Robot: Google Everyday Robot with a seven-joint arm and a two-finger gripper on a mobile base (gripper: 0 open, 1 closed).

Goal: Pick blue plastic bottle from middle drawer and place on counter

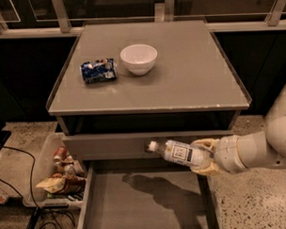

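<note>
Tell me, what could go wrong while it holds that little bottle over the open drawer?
The gripper holds the small clear plastic bottle with a white cap only by its base end; it could tilt or slip into the wide gray open drawer below.
Its cap is near the closed gray drawer front, below the flat gray counter; lifting straight up might catch the edge.
The white bowl and crushed blue can take up counter space; placing nearby could bump them.

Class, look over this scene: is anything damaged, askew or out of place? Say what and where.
The blue-and-white can lies crushed on its side on the counter, left of the white bowl. The gripper, over the right side of the open middle drawer, holds the blue plastic bottle slanted.
</note>
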